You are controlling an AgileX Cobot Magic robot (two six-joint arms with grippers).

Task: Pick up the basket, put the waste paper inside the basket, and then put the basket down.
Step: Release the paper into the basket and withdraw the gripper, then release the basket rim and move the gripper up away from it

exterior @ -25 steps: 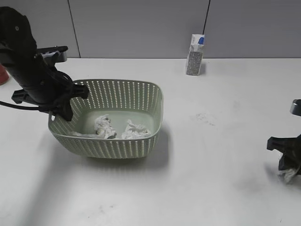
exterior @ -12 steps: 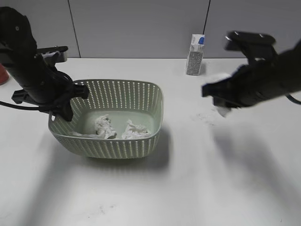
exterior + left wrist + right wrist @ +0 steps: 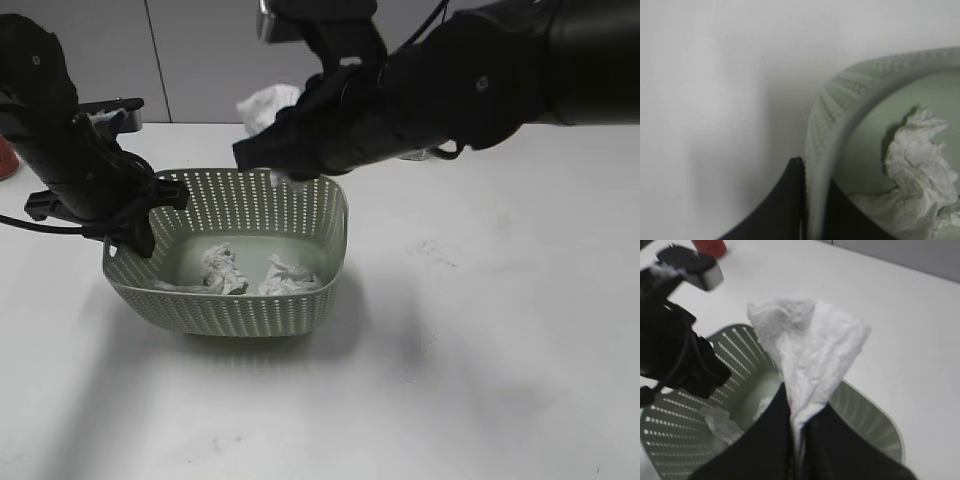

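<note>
Now waste paper (image 3: 807, 360) pinched in right hand (image 3: 799, 440) (above basket (image 3: 330, 215)).

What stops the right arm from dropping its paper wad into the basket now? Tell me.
Probably nothing. The right end effector holds the wad above the basket's open top; the left end effector only clamps the left rim.

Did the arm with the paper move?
Yes. The right gripper, pinching a paper wad, swung left across the table and is now at the basket's far rim.
</note>
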